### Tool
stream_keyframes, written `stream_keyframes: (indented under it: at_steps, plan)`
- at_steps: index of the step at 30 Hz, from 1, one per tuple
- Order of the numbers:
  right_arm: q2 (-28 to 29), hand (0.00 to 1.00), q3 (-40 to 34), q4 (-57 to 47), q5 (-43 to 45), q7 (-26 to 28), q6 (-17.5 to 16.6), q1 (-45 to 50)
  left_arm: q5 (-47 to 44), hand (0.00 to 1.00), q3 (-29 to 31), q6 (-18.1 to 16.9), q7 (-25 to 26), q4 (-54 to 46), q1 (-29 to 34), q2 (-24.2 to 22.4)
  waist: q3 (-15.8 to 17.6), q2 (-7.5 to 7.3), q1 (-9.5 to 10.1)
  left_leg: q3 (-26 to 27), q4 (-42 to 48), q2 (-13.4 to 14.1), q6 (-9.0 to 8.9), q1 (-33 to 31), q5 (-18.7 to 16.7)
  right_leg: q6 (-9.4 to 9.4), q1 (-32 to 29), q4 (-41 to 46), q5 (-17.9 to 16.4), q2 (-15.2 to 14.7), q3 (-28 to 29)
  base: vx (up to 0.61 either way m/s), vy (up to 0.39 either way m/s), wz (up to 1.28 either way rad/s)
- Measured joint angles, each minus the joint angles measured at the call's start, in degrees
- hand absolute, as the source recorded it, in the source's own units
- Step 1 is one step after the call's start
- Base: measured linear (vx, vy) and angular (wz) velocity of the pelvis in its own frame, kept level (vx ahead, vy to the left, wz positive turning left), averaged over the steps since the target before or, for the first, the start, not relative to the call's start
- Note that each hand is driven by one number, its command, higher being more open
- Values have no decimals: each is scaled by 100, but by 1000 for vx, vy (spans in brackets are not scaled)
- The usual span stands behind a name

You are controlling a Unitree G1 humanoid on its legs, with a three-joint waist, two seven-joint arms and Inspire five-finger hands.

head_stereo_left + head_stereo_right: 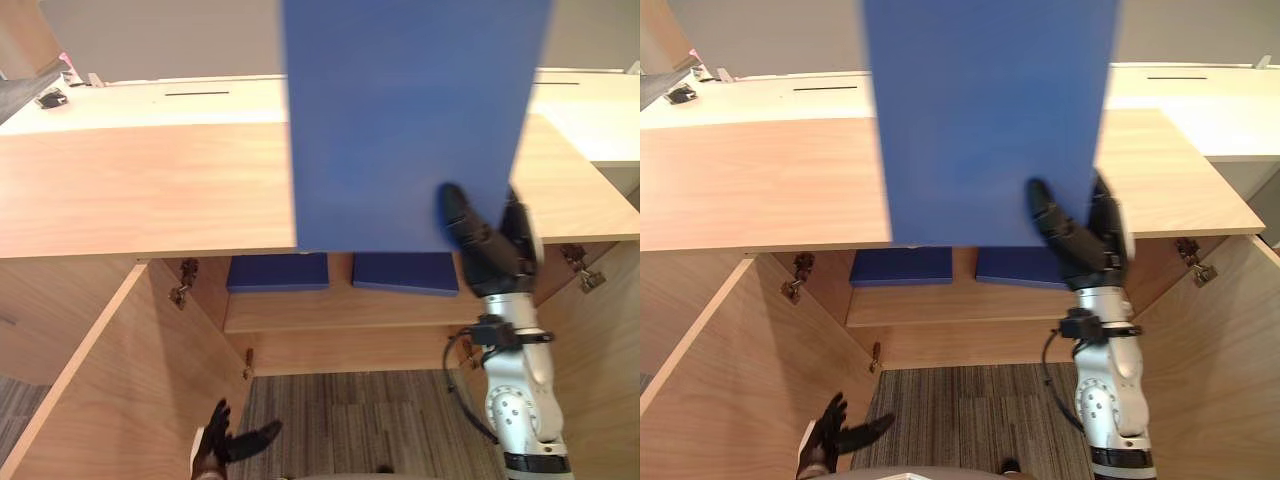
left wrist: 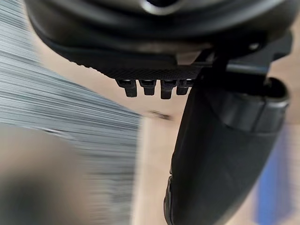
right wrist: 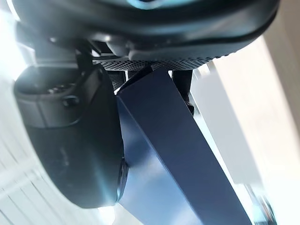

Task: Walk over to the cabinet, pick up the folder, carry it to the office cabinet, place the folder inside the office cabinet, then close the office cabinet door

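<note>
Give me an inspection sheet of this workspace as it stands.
Surface: wooden cabinet top.
Job's things: blue folder held upright above the cabinet top; left door and right door open; shelf holds two flat blue items side by side.
Clutter: small objects at the far left of the white counter behind.
Hands: right hand gripping the folder's lower edge; left hand low by the left door, fingers spread, holding nothing.
Cables: black cable looping off the right forearm.
Surroundings: striped carpet.
</note>
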Motion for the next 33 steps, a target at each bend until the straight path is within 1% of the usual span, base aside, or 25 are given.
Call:
stream_keyframes:
  at_steps: [1, 3, 5, 7, 9, 11, 12, 14, 17, 19, 20, 22, 23, 25, 27, 30, 31, 33]
  plan:
    - [-139, 0, 486, 107, -31, 176, 20, 95, 9, 100, -1, 2, 44, 284, -51, 126, 2, -7, 11, 5, 34, 0, 0, -66, 0, 0, -55, 17, 0, -6, 13, -47, -18, -2]
    - [-216, 0, 873, 365, -141, 293, 68, 85, 11, 100, -38, 20, 90, 578, -155, 232, 17, -10, 16, 11, 140, 5, -2, -204, -10, 0, -194, 98, 0, -22, 32, -69, -10, -2]
    - [-238, 0, 1169, 743, -350, 333, 110, 0, -1, 100, -85, 18, 127, 727, -347, 278, 191, -8, 40, 11, 402, 36, 6, -435, -80, -8, -390, 271, -5, -35, 58, -113, -3, -4]
    - [-227, 0, 1352, 1325, -776, 159, 168, -252, -10, 100, -248, 1, 171, 763, -711, 327, 555, 9, 89, 26, 976, 107, 46, -924, -244, -17, -827, 675, -94, -63, 113, -234, -9, -9]
    - [-239, 0, 1408, 1653, -1035, 23, 243, -466, -22, 100, -393, -2, 172, 780, -932, 414, 781, 57, 90, 28, 1309, 160, 71, -1271, -316, -17, -1148, 924, -116, -76, 131, -207, -4, -6]
    - [-268, 0, 1430, 1963, -1283, 0, 242, -858, -76, 100, -554, -10, 207, 787, -1311, 470, 1147, 171, 89, 26, 1705, 194, 110, -1839, -346, -12, -1725, 1308, -123, -123, 157, -243, 9, -3]
    - [-266, 0, 1433, 1967, -1387, 0, 224, -942, -94, 100, -592, -11, 215, 786, -1391, 472, 1190, 206, 88, 23, 1786, 200, 114, -2010, -345, -11, -1899, 1396, -123, -136, 162, -232, 19, -3]
    - [-217, 0, 1425, 2076, -1464, -4, 104, -1367, -151, 100, -688, -44, 264, 775, -1639, 488, 1484, 307, 72, 26, 2027, 224, 141, -2391, -343, -10, -2308, 1672, -122, -169, 199, -229, 25, -3]
    - [-69, 0, 1255, 2415, -1586, -8, -183, -2176, -348, 100, -835, -120, 294, 731, -1981, 486, 1794, 408, 85, 17, 2397, 270, 159, -3079, -336, -43, -3066, 2168, -145, -223, 241, -211, 18, -1]
    - [1, 0, 1117, 2535, -1568, -6, -300, -2511, -411, 100, -896, -141, 296, 698, -2180, 477, 1963, 464, 113, -16, 2579, 290, 171, -3367, -326, -71, -3375, 2413, -173, -244, 238, -184, -2, 8]
    - [58, 0, 1007, 2572, -1525, -7, -368, -2715, -482, 100, -891, -141, 301, 600, -2294, 423, 1989, 484, 175, -39, 2780, 310, 175, -3730, -328, -84, -3777, 2723, -266, -303, 231, -172, -18, 15]
    - [172, 0, 870, 2579, -1446, -9, -454, -2900, -548, 100, -879, -155, 313, 408, -2364, 351, 2056, 491, 213, -109, 3002, 318, 195, -4094, -341, -98, -4155, 3052, -421, -374, 176, -158, -40, 21]
    - [190, 0, 842, 2570, -1385, -10, -473, -2965, -589, 100, -871, -160, 319, 309, -2378, 324, 2095, 488, 233, -128, 3077, 329, 199, -4192, -345, -138, -4255, 3148, -461, -387, 156, -147, -66, 20]
    - [245, 0, 690, 2511, -1251, -16, -511, -3162, -648, 100, -850, -193, 382, 3, -2381, 213, 2111, 487, 321, -193, 3336, 409, 211, -4611, -364, -201, -4623, 3396, -528, -397, 76, -126, -63, 17]
    - [245, 0, 477, 2397, -1062, -43, -575, -3360, -714, 100, -779, -239, 417, -250, -2380, 26, 2118, 487, 357, -186, 3542, 500, 204, -4997, -360, -258, -4963, 3634, -570, -453, -13, -144, -77, 24]
    - [251, 0, 228, 2286, -853, -64, -691, -3526, -808, 100, -756, -267, 424, -453, -2380, -47, 2205, 462, 429, -169, 3685, 564, 195, -5186, -355, -289, -5146, 3814, -598, -490, -55, -105, -50, 13]
    - [254, 0, 109, 2198, -702, -124, -777, -3587, -820, 100, -751, -286, 438, -513, -2380, -65, 2222, 462, 480, -147, 3717, 587, 191, -5257, -352, -289, -5214, 3852, -598, -515, -78, -102, -36, 6]
    - [305, 0, -73, 2132, -497, -216, -931, -3696, -874, 100, -732, -322, 513, -532, -2380, -73, 2223, 459, 498, -113, 3745, 609, 187, -5327, -349, -289, -5280, 3890, -598, -560, -118, -93, -24, 6]
